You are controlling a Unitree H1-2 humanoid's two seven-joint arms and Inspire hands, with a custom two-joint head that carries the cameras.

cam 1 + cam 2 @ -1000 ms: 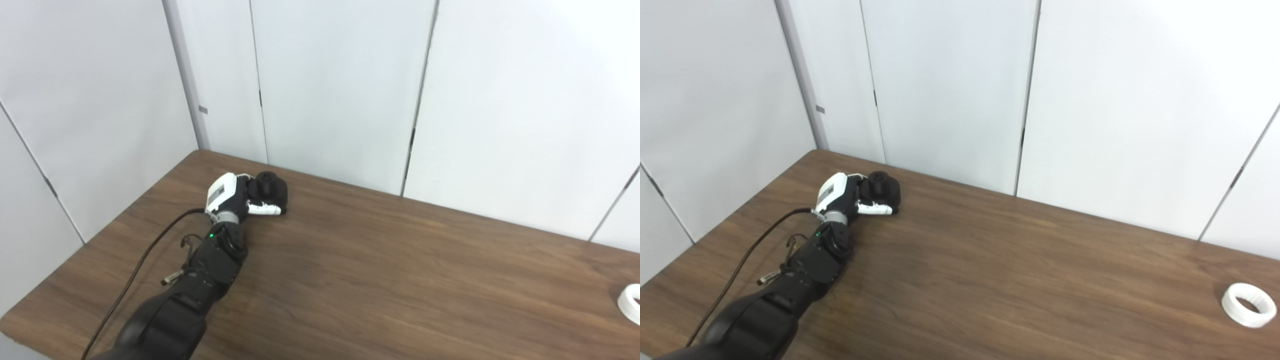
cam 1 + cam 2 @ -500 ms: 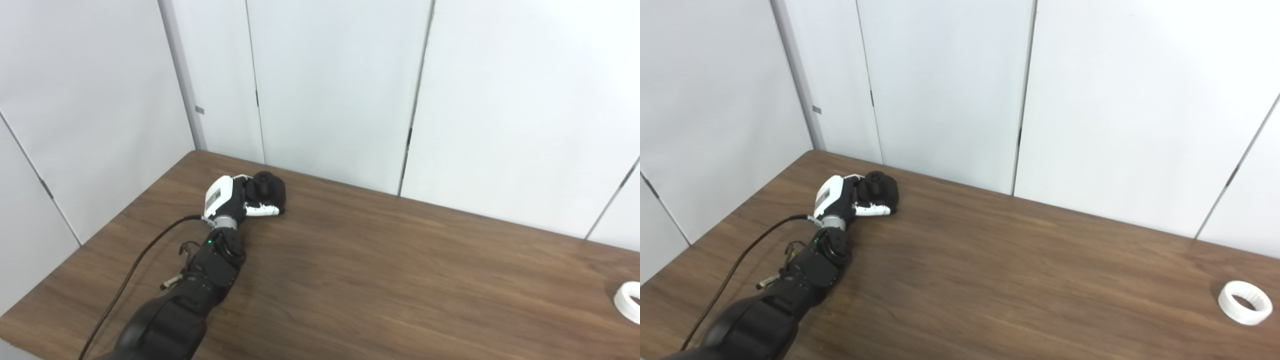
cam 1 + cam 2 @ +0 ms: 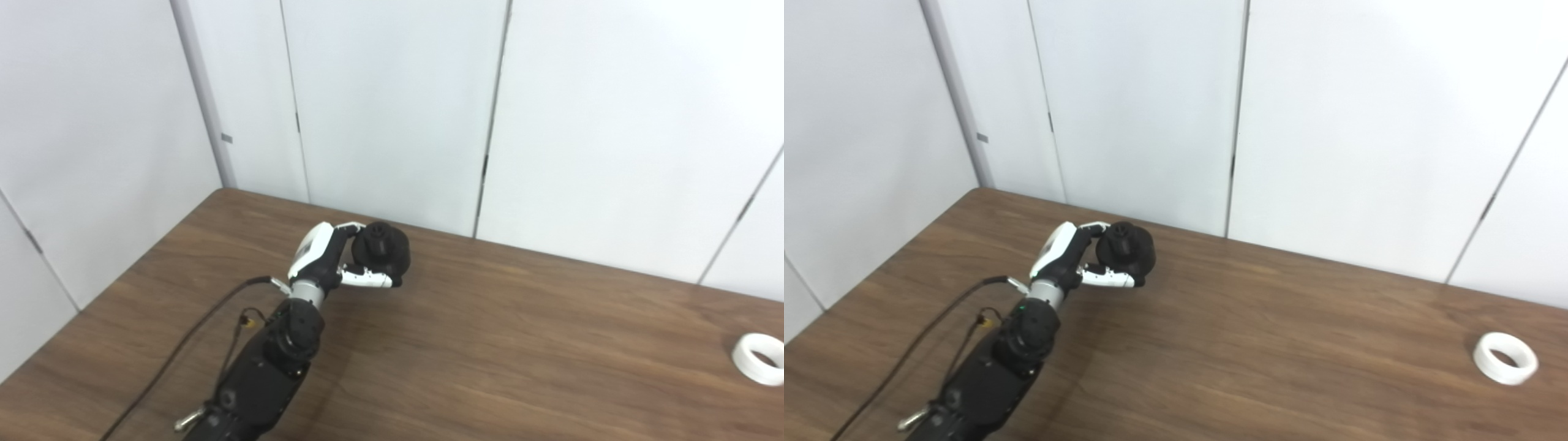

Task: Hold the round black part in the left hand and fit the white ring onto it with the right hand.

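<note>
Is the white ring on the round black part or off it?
Off: the white ring lies alone on the brown wooden table.

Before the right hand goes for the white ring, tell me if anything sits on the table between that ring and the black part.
Nothing visible does. The black part is held in the left hand; the white ring lies alone far to the right, with only bare table between. The right hand is out of view.

Left hand (image 3: 334, 260) is positioned over the far left part of the worktop (image 3: 490, 343), with the round part (image 3: 383, 250) held in it, near the back wall panels (image 3: 392, 110). Ring (image 3: 1505, 358) lies on the worktop at far right, well apart.
</note>
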